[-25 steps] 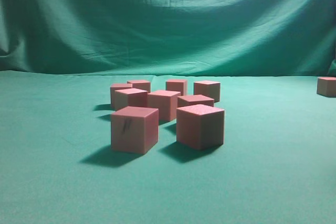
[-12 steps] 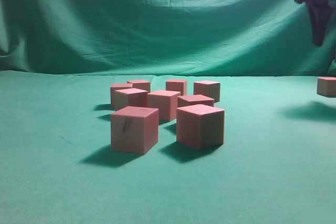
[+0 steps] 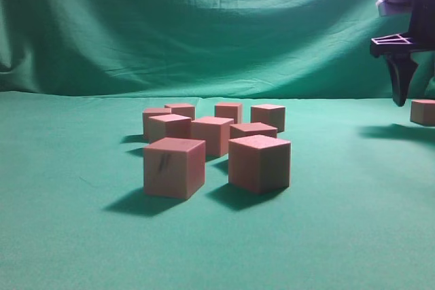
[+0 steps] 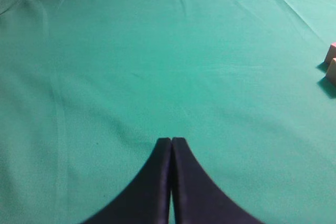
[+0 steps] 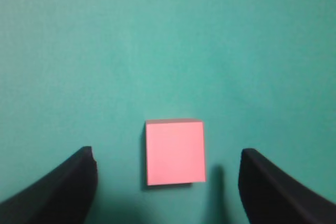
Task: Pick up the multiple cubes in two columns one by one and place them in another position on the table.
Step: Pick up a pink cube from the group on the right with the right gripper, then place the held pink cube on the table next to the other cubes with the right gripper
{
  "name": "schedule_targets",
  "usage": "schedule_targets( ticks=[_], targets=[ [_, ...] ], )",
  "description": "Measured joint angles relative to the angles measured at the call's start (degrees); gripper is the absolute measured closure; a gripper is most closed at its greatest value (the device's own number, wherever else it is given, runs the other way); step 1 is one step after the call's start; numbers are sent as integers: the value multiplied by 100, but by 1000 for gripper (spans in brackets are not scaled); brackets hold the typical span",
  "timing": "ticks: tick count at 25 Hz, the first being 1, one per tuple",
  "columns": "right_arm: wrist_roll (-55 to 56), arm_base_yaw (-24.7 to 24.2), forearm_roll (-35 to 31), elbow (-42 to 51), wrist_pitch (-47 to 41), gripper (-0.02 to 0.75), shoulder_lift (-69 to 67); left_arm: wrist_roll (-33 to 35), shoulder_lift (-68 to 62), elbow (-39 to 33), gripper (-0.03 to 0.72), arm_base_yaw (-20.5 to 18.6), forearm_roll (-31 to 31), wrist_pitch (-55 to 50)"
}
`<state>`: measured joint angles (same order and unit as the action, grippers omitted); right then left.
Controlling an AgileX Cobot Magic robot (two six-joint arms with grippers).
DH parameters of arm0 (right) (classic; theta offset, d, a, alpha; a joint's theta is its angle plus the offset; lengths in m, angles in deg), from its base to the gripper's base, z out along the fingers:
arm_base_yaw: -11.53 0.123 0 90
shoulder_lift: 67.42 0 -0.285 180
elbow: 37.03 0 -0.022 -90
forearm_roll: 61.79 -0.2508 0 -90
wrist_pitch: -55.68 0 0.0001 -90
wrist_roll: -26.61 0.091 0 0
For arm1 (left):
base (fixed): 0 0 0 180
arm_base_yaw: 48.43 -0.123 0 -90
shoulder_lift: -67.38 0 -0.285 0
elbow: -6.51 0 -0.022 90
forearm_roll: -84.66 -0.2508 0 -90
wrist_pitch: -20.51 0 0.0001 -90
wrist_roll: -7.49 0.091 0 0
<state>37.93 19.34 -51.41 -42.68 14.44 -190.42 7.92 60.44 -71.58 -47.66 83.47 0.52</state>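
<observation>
Your left gripper (image 4: 171, 141) sits at the bottom centre of the frame, fingers pressed together, nothing between them. The table (image 4: 157, 66) cloth fills the frame. At the right edge you see two cubes (image 4: 331, 62), partly cut off.

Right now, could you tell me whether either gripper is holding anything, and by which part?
Nothing is held. The right gripper hangs open above a lone cube on the table, jaws clear of its sides. The left gripper is shut on nothing.
</observation>
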Motion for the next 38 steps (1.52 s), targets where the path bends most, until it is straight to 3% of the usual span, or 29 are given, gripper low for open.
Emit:
schedule_targets(
  ticks=[11,16,18,25,31,38],
  targets=[
    [0,0,9,-13,313,190,-369,0,0,0,688,0,0,0],
    [0,0,129,-35,337,433,-405,0,0,0,688,0,0,0],
    [0,0,183,-35,337,489,-409,0,0,0,688,0,0,0],
    [0,0,111,-35,148,476,-141,0,0,0,688,0,0,0],
    [0,76,31,-35,-68,476,1075,0,0,0,688,0,0,0],
    [0,903,-334,-35,-862,476,2748,0,0,0,688,0,0,0]
  ],
)
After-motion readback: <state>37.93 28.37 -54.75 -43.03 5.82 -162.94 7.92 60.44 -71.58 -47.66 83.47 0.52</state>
